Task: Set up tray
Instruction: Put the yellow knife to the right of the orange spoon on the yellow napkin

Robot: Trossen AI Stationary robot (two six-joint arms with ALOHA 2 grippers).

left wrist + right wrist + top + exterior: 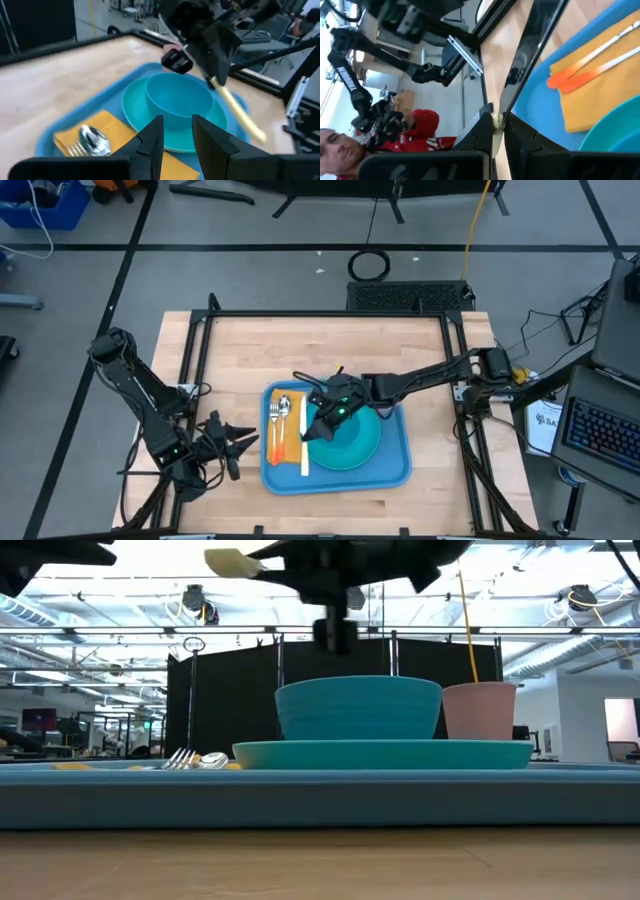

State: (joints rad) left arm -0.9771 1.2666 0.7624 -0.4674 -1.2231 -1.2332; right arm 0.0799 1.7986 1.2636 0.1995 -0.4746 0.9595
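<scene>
Lighting: even, bright overhead light across the high view; the desk (330,350) shows pale and evenly lit, with only soft, short shadows beneath the arms. Low view: strong backlight from ceiling fixtures and bright windows; the arm overhead reads as a near-black silhouette, and the tray (300,795) rim nearest the lens is soft. Left wrist view: motion blur on the yellow utensil handle (240,112). Right wrist view: tilted, background glare, nearby fingers out of focus.
</scene>
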